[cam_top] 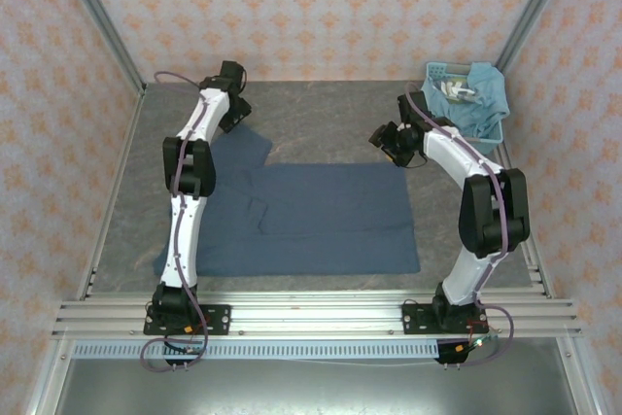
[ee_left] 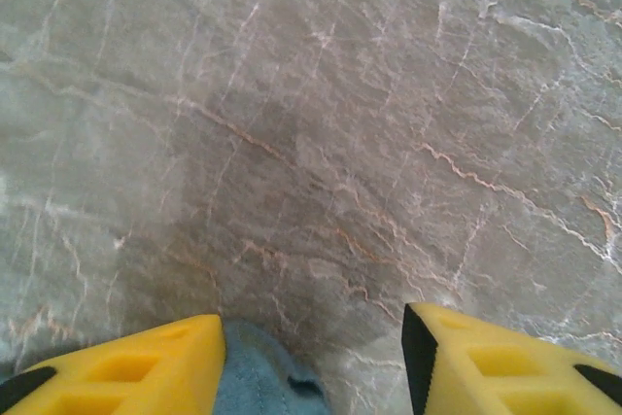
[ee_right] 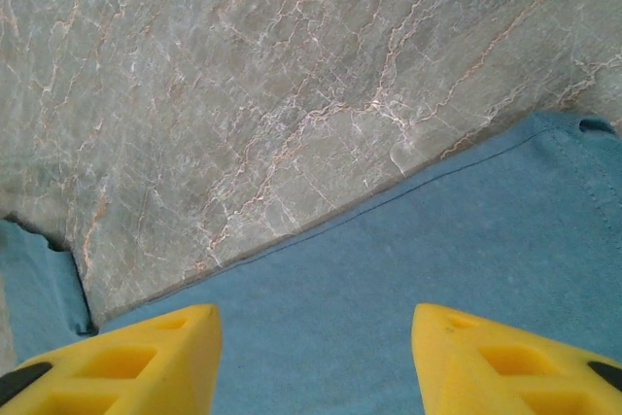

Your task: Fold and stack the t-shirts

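Note:
A dark slate-blue t-shirt [cam_top: 321, 216] lies spread flat in the middle of the table. Its sleeve reaches toward the far left. My left gripper [cam_top: 236, 116] hovers at that sleeve's far tip, jaws open. In the left wrist view the left gripper [ee_left: 313, 337] has a small corner of blue fabric [ee_left: 262, 381] lying beside its left finger, not pinched. My right gripper [cam_top: 391, 141] hangs over the shirt's far right corner. The right gripper [ee_right: 316, 337] is open above the shirt's hem [ee_right: 437, 240] with nothing gripped. A lighter teal-blue t-shirt [cam_top: 486, 91] sits bunched in the basket.
The light-blue lattice basket [cam_top: 492, 133] stands at the far right corner, next to the right arm's elbow. Patterned walls and metal rails enclose the table. Bare marble surface [cam_top: 321, 114] lies beyond the shirt.

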You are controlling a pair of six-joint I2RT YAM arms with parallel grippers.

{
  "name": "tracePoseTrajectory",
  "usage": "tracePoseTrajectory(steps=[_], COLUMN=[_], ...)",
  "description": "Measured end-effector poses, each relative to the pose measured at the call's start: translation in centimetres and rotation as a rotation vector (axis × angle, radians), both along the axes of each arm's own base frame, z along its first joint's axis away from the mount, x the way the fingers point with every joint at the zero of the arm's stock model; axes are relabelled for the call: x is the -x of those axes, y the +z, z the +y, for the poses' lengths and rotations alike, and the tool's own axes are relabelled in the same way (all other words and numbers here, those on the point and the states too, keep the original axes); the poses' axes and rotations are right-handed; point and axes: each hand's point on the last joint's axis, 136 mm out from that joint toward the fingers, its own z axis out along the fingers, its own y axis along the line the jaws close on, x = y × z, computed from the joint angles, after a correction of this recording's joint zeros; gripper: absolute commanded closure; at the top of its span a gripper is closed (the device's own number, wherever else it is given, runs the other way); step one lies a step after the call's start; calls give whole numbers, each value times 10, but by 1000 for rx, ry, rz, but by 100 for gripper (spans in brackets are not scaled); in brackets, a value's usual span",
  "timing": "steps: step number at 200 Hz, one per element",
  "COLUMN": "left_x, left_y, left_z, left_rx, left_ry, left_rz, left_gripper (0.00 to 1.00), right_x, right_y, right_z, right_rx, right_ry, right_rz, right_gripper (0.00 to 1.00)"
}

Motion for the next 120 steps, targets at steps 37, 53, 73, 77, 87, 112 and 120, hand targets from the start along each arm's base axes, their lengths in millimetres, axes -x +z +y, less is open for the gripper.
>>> tracePoseTrajectory(steps=[37,53,73,77,87,112,120], left_x=[9,10,10,11,12,21,26], left_y=[-3,-3,-2,-2,-2,0,3], left_z=[2,3,3,3,4,6,6], left_rx=[-13,-13,-15,-15,-20,-36,-37], left_ry=[34,35,33,35,34,32,30], left_rz=[35,40,45,47,51,71,79], left_gripper=[88,98,100,100,100,100,100], right_x=[0,-1,-3,-4,-6,-17,-22], right_y=[-11,-15,-19,-19,-19,-20,-22], right_z=[0,-3,-13,-16,-24,-40,-45], right_rx=[7,22,65,77,108,192,220], right_ry=[-1,-9,-41,-49,-77,-144,-166], right_rz=[27,39,48,48,50,55,61], right_gripper=[47,47,47,47,47,47,47])
